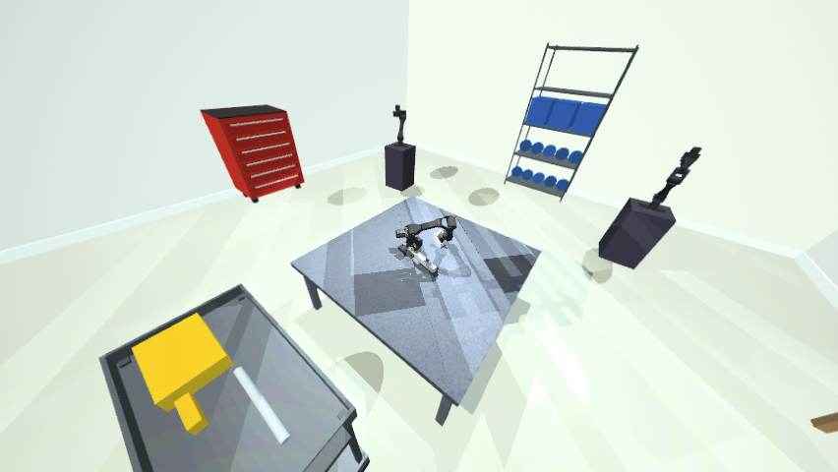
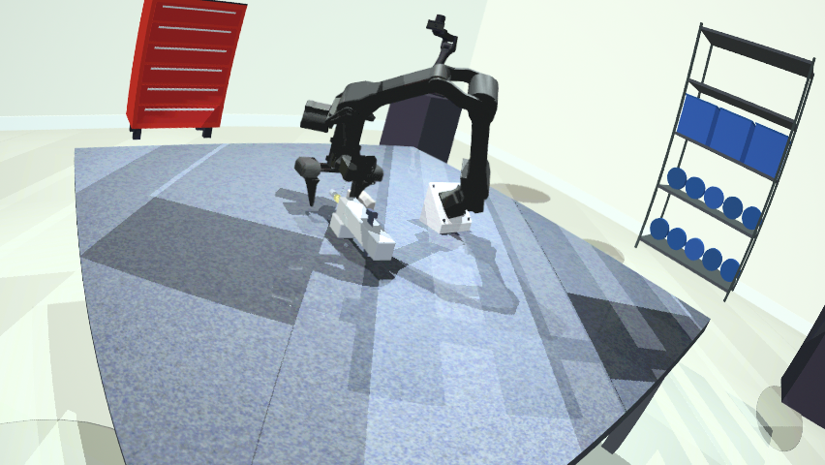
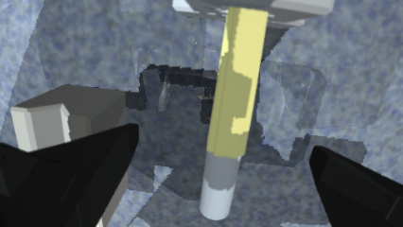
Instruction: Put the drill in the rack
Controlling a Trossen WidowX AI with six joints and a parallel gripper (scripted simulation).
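Observation:
The drill [image 3: 236, 80] is a yellow rod with a grey round tip. It sticks out of a white housing block [image 3: 303, 8] [image 2: 360, 231] [image 1: 423, 262] that lies on the blue-grey table [image 2: 230, 346]. A small dark key [image 2: 371, 217] stands on top of the block. My gripper [image 3: 225, 143] [image 2: 334, 193] is open wide. Its two black fingers straddle the drill's free end without touching it. A grey-and-white box [image 3: 52, 120], perhaps the rack, lies close beside the left finger.
The arm's white base [image 2: 442, 214] stands right of the block. Off the table are a red tool cabinet [image 1: 258, 149], a shelf with blue bins [image 1: 563, 117], two small black robot arms on dark pedestals and a cart [image 1: 111, 375] with a yellow block.

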